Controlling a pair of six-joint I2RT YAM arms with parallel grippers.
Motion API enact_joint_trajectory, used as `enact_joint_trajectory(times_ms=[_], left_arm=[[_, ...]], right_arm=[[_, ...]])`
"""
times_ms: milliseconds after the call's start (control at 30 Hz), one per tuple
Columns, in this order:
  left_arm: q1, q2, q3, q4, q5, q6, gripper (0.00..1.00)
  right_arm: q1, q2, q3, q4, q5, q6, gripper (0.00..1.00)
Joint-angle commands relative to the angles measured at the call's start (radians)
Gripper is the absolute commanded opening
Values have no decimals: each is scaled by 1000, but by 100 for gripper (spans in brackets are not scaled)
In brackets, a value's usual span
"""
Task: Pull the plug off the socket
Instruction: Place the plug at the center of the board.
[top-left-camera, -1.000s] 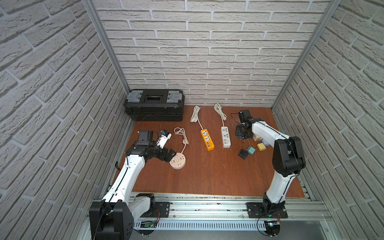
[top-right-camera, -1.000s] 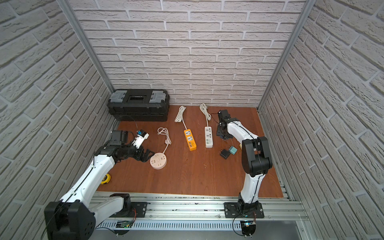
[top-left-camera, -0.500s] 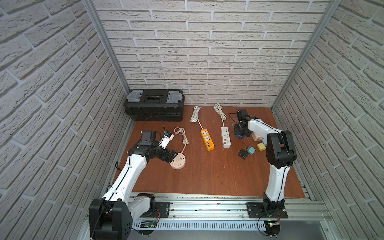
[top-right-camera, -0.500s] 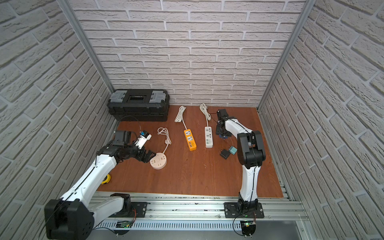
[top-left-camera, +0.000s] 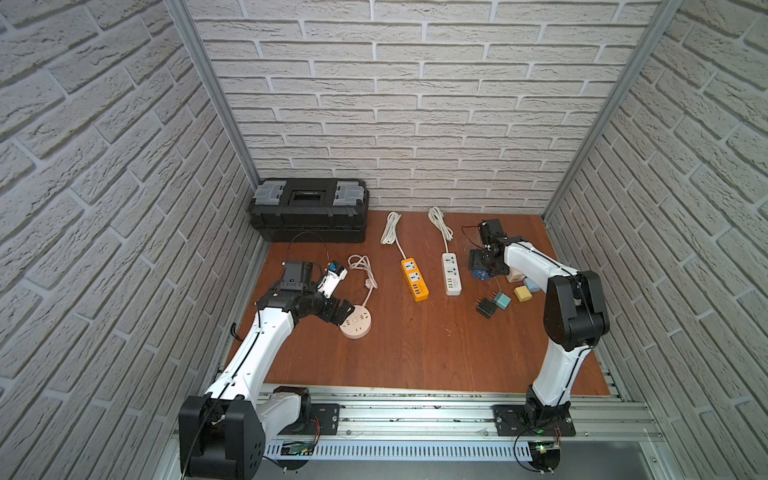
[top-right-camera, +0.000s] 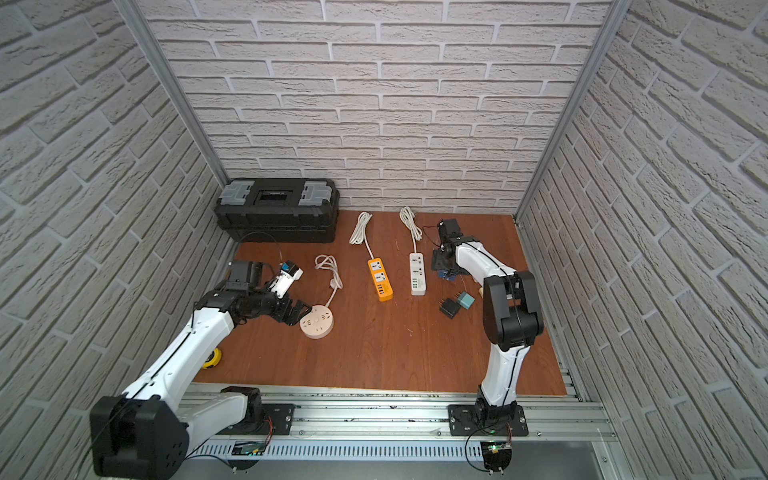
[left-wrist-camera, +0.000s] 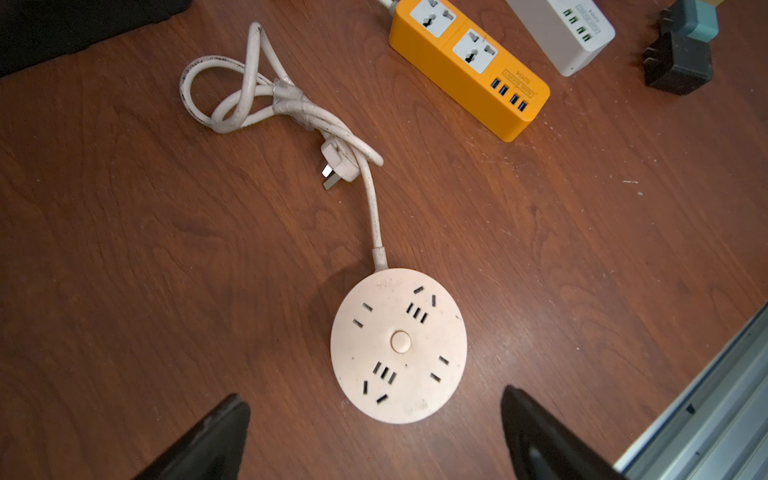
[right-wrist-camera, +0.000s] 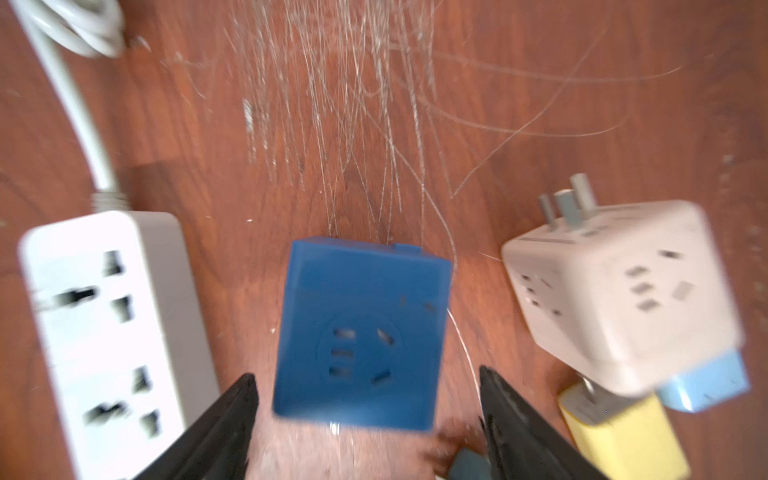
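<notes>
Right claw (right-wrist-camera: 365, 372) hangs low over the worktop (top-left-camera: 415, 353) with its jaws standing wide, one on each side of the blue cube socket (right-wrist-camera: 361, 332). A strip of bare wood shows between each finger and the cube, so it grips nothing. The cube's upward face shows only empty slots, and no plug sits in it that I can see. The one plug that looks seated is the light-blue plug (right-wrist-camera: 706, 382), which pokes out from a side of the white cube socket (right-wrist-camera: 619, 299) just beside the blue one, on the side toward the right wall. A yellow plug (right-wrist-camera: 623, 432) lies close against it; the blur hides whether they touch. The light-blue plug's axis seems to run level with the worktop, so the pull would likely go sideways, away from the white cube, rather than upward. The right arm is much the nearer. Left claw (left-wrist-camera: 374, 395), jaws also spread wide and empty, hovers over the round socket (left-wrist-camera: 399, 345) well across the worktop; every slot there is bare.
</notes>
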Motion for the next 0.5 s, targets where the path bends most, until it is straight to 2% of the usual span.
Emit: enact_joint_trajectory(times_ms=[0, 267, 467], left_arm=[[-6, 8, 2, 23, -3, -1, 98], [-5, 20, 5, 39, -38, -24, 98], [29, 51, 14, 57, -54, -56, 98]], right_arm=[[10, -102, -40, 7, 4, 5, 86], [80, -375, -245, 61, 31, 0, 88], [179, -656, -452, 131, 63, -37, 91]])
